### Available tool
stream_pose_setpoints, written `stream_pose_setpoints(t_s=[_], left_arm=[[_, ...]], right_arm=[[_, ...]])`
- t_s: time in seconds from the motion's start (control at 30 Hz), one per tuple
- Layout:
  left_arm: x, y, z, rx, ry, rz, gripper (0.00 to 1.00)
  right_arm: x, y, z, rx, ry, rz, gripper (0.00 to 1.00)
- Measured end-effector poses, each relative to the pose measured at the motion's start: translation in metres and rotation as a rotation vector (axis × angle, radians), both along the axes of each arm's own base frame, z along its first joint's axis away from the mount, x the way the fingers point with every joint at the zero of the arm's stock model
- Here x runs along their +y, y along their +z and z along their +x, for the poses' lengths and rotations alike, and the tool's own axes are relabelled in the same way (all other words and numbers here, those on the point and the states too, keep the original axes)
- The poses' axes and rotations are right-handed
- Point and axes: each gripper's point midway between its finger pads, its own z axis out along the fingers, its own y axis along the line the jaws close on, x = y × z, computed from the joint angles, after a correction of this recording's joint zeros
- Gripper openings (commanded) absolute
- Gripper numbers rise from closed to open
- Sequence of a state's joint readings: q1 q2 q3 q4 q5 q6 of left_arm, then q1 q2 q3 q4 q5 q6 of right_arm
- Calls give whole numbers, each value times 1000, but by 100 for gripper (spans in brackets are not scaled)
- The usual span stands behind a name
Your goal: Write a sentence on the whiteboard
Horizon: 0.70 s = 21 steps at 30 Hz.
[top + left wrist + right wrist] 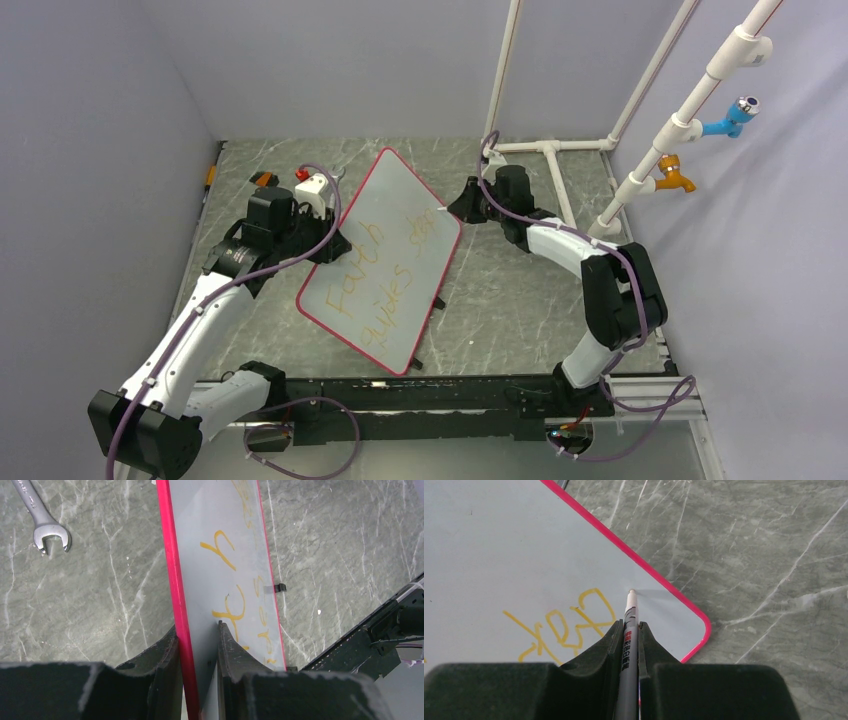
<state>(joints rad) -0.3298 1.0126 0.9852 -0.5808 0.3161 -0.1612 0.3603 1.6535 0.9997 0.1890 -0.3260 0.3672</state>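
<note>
Red-rimmed, the whiteboard (385,255) stands tilted over the middle of the grey marbled table (500,290), with the left gripper (197,627) clamped on its left edge. The yellow-orange sentence (375,285) runs across it. The right gripper (630,625) pinches a marker (629,640), its tip at the board near the right-hand corner. A wrench (42,517) lies on the table beside the board.

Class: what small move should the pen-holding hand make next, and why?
Probably draw the next stroke: the grey marker in the right hand has its tip against the red-rimmed whiteboard just past the last yellow letters, while the left hand clamps its edge.
</note>
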Motion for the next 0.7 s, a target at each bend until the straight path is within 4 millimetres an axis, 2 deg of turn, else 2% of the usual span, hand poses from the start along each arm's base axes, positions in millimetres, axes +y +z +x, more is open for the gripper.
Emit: stream_pose_setpoints(t_s=[0.7], left_arm=[[0, 0, 0, 1, 1, -1, 0]], right_arm=[[11, -3, -10, 22, 77, 21, 0]])
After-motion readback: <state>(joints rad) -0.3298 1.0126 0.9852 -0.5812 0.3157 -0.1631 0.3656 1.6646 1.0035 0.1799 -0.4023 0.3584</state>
